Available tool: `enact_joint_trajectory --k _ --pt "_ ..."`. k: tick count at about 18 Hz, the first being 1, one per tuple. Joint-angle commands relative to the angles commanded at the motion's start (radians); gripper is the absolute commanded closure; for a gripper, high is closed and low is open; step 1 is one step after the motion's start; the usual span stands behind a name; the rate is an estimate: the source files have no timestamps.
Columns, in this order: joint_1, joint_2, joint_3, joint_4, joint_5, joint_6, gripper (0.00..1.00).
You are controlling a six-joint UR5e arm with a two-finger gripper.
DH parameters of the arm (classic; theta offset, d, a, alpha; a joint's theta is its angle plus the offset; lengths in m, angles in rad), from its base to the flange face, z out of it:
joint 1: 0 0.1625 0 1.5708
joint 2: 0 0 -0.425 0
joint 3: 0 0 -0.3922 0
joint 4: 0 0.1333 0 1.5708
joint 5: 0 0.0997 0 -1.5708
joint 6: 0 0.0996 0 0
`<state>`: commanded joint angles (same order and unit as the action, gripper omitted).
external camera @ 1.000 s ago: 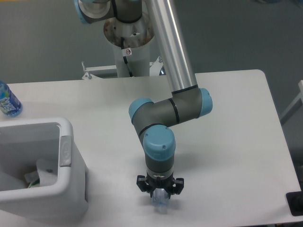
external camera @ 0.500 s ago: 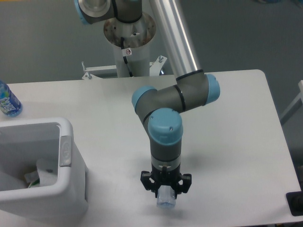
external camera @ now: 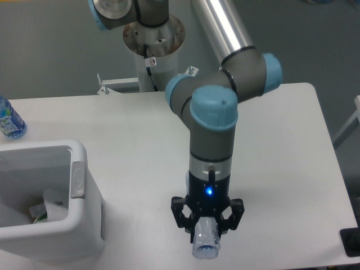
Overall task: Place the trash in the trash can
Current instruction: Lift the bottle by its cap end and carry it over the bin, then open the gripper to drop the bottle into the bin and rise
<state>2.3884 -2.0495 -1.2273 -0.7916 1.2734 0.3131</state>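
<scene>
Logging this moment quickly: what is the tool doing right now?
Tool: closed on the slim clear plastic bottle, held above the table.

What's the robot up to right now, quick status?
End effector shut on clear bottle, lifted off the table. Trash can off to the side, packet inside. Nothing between them.

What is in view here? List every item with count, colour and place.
slim clear plastic bottle: one, clear with a pale cap, held in the end effector near the table's front edge.
large white rectangular plastic bin: one, white, front left of the table.
white crumpled trash: some, white, inside the bin.
bottle with a blue-green label: one, blue, left table edge.
white table: one, white, under everything.
grey and blue arm: one, reaching forward.
end effector: one, black, shut on the clear bottle.
</scene>
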Motion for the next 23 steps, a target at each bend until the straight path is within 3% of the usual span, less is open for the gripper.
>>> enact_joint_trajectory --k 7,10,13,16,23 --pt "-0.054 0.025 0.098 0.011 -0.029 -0.153 0.45" --pt "-0.1 0.032 0.138 0.084 -0.029 -0.233 0.44" --pt "-0.167 0.054 0.147 0.133 -0.029 -0.233 0.45" --pt "-0.218 0.075 0.15 0.133 -0.029 -0.229 0.45" --pt "-0.345 0.065 0.117 0.135 -0.031 -0.224 0.42"
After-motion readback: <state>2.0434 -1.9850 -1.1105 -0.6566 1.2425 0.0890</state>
